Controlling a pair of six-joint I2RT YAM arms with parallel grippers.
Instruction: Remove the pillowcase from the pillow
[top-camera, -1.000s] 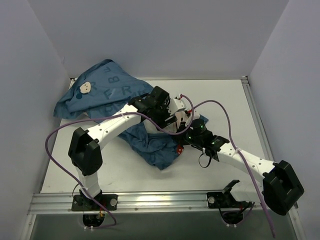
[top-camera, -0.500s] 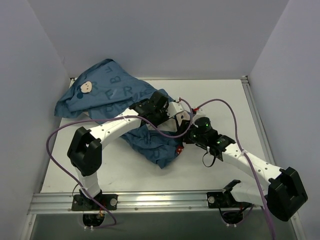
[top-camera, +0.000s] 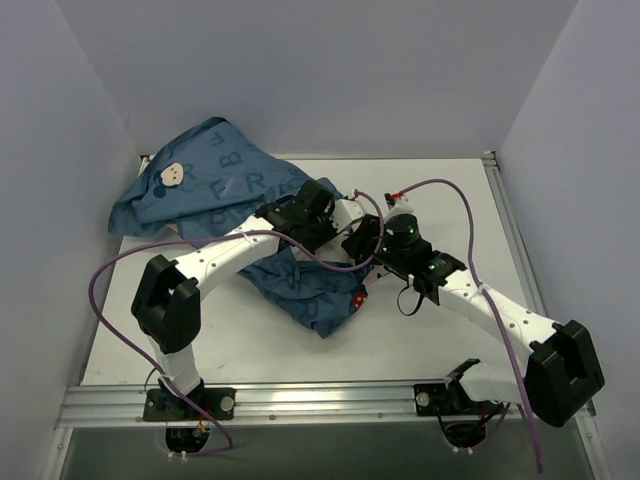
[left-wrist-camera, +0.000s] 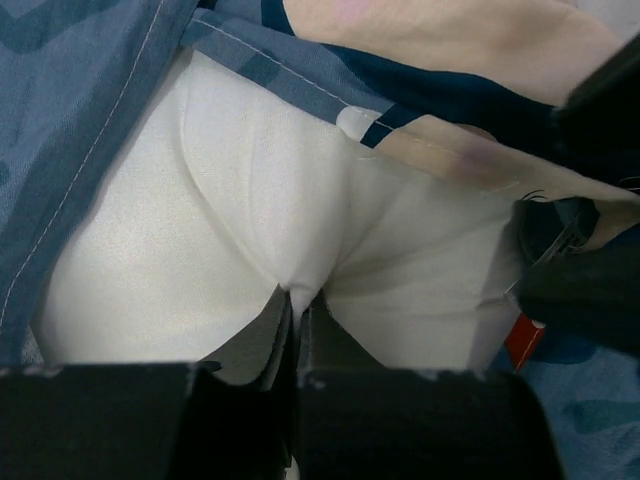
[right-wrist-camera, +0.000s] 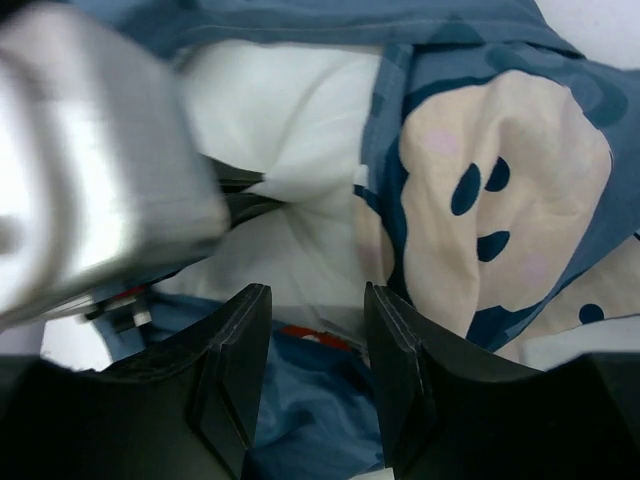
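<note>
My left tool (left-wrist-camera: 300, 298) is clamped on a soft, yielding fold of pillow (left-wrist-camera: 200, 200); my right tool (right-wrist-camera: 317, 305) stands part-open, empty, and I judge the limp pillowcase (right-wrist-camera: 480, 60) hem just ahead of it the place to grip.

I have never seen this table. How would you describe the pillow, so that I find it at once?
On the white table, a crumpled blue printed pillowcase lies on the left half. At its open end, near the middle, plain white fabric bulges out: this is the pillow, pinched by the left gripper. It alone carries no print.
</note>
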